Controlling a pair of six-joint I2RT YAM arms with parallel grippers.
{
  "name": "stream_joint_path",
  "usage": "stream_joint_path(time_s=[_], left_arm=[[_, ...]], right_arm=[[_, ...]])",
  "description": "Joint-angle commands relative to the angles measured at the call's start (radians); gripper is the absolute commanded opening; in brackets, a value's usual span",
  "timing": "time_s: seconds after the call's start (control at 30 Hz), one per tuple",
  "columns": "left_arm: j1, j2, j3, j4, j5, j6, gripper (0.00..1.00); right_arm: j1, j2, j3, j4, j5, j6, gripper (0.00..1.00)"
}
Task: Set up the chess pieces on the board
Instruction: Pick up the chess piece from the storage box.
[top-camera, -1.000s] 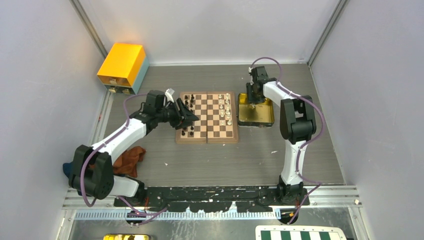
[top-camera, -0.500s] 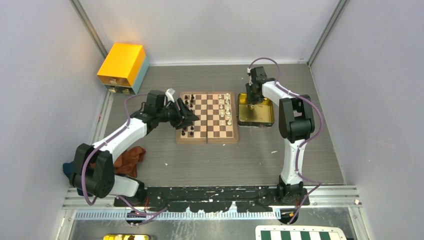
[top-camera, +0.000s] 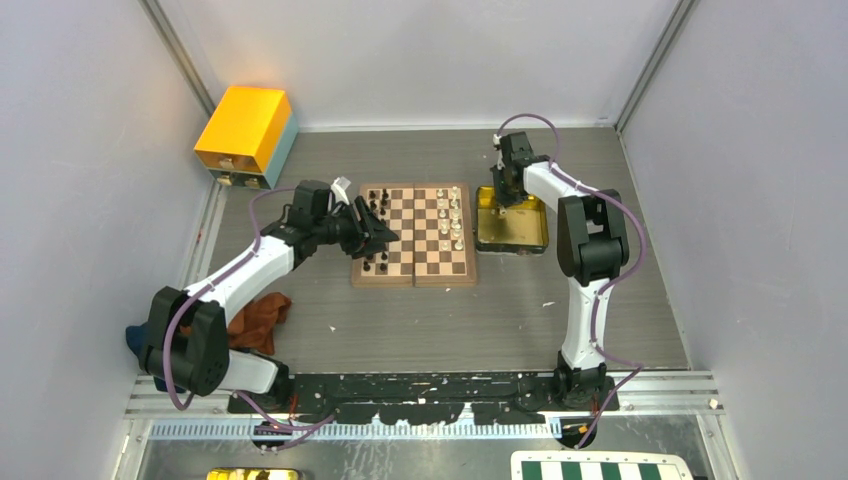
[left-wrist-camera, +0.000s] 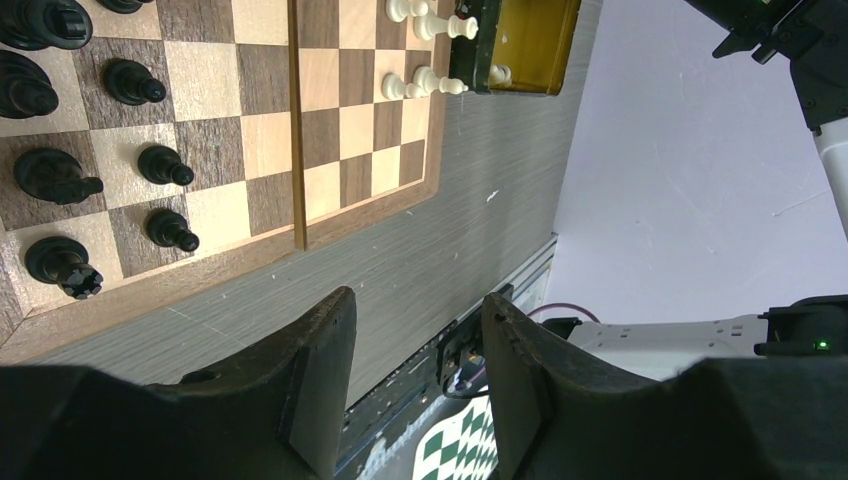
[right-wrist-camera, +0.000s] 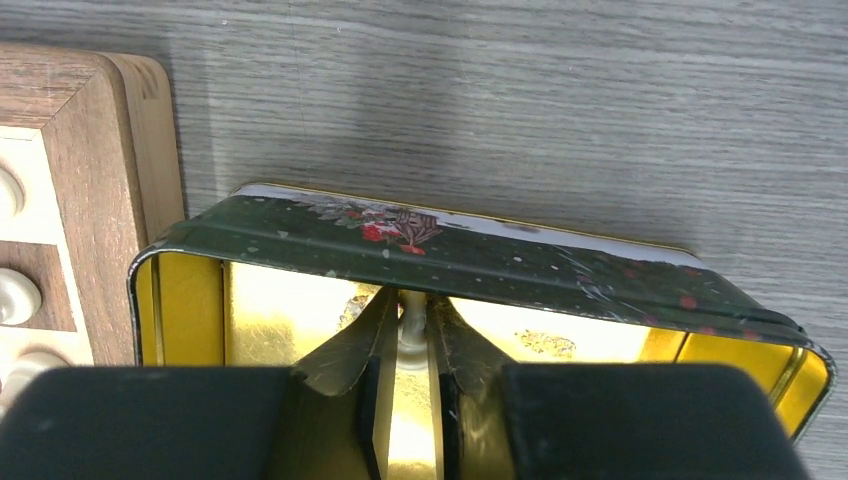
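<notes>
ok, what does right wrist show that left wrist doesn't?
Right wrist only: the right gripper down in the gold tin, closely flanking a cream piece; whether it pinches the piece is unclear. Left wrist only: the black pieces standing on their squares, the left gripper open with nothing in it, and a green-and-white checkered board at the bottom of the frame. Both: the wooden board, white pieces along its edge, and the gold tin beside it.

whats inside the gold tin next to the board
The right gripper reaches into the tin, a cream-white chess piece pinched between its jaws. Its body hides the near floor, so more pieces there cannot be ruled out.
</notes>
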Motion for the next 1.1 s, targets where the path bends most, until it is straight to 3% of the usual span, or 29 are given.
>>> stream_joint_path(time_s=[0.0, 0.63, 0.83, 1.07], left_arm=[[0.003, -0.019, 0.015, 0.036, 0.030, 0.013, 0.50], [0.003, -0.097, 0.000, 0.023, 0.039, 0.011, 0.51], [-0.004, -0.111, -0.002, 0.080, 0.061, 0.017, 0.51], [-0.071, -0.089, 0.032, 0.159, 0.065, 0.035, 0.52]], right_arm=[[0.004, -0.043, -0.012, 0.027, 0.020, 0.014, 0.01], [0.011, -0.232, -0.122, 0.080, -0.017, 0.108, 0.01], [0.021, -0.363, -0.161, 0.118, -0.116, 0.284, 0.01], [0.121, -0.557, -0.221, 0.199, -0.168, 0.506, 0.01]])
